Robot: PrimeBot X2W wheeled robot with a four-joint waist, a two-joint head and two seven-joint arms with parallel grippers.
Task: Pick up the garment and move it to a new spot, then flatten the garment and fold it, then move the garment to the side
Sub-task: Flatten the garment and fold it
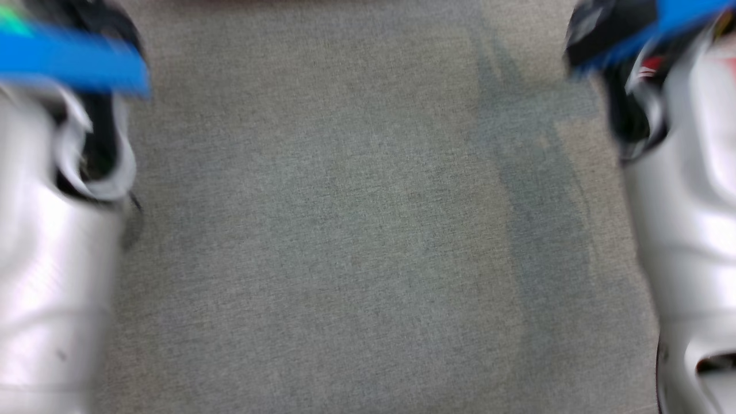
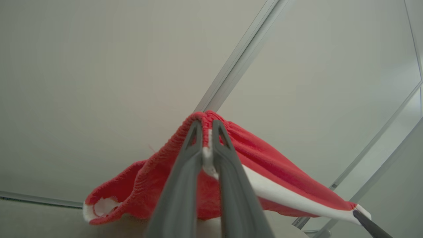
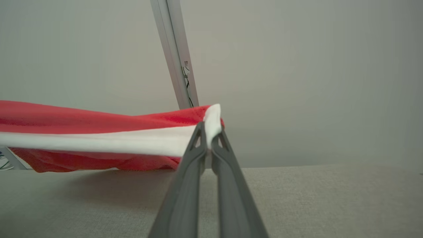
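Observation:
The garment is red knit cloth with a white band, lifted off the grey surface and stretched between both grippers. My left gripper is shut on a red edge with a bit of white trim between its fingers. The other arm's dark fingertip holds the far white corner at the lower right of the left wrist view. My right gripper is shut on the white end of the garment, which runs off to the left and hangs just above the surface. In the blurred head view, pale forearms stand at both sides.
A grey fabric surface spreads between the forearms and under the garment. Pale walls with a metal frame strip rise behind it. Blue bands cross the arms near the head view's top corners.

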